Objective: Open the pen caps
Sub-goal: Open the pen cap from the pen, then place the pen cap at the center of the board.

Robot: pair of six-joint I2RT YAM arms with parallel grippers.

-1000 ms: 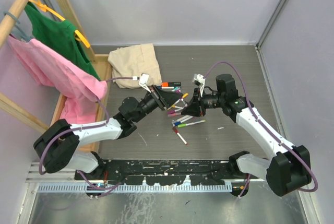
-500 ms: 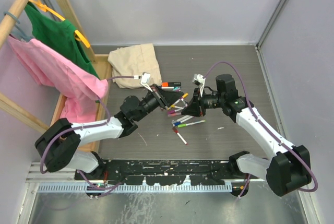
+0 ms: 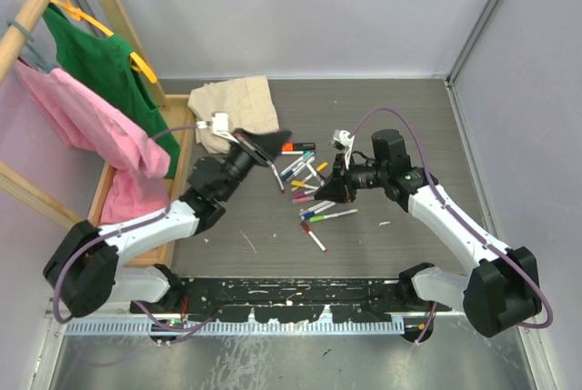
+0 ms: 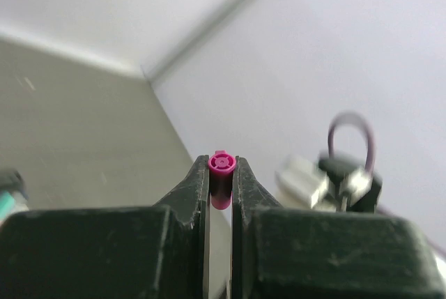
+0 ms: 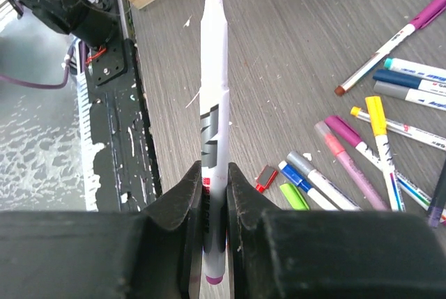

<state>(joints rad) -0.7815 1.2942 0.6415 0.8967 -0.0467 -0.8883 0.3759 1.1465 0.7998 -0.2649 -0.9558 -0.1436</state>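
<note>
A dark wood-grain table [image 3: 391,117] is seen from above, with a beige cloth [image 3: 236,104] crumpled at its far left and a wooden crate [image 3: 183,146] beside it, over which a green garment [image 3: 105,67] and a pink garment [image 3: 82,117] are hung. Loose pens [image 3: 309,185] with coloured caps are scattered at the middle of the table, below and between the two arms, and a thicker black marker [image 3: 291,147] with an orange cap is laid at their far edge. The left gripper [image 3: 277,135] is raised above the table, just beside the cloth, and its fingers are pinched on a small magenta cap [image 4: 222,164]. One round end of the cap is turned toward the wrist camera, and its short body is clamped between the fingertips. The right gripper [image 5: 213,173] is pressed onto a white-barrelled pen [image 5: 212,90], gripped near its rear end. The pen's long axis is run straight out from the fingers, with the bare magenta tip leading toward the left side of the table, where the crate corner and the black base rail [image 5: 122,104] are seen beyond it. The cap and the pen are held well apart.
</note>
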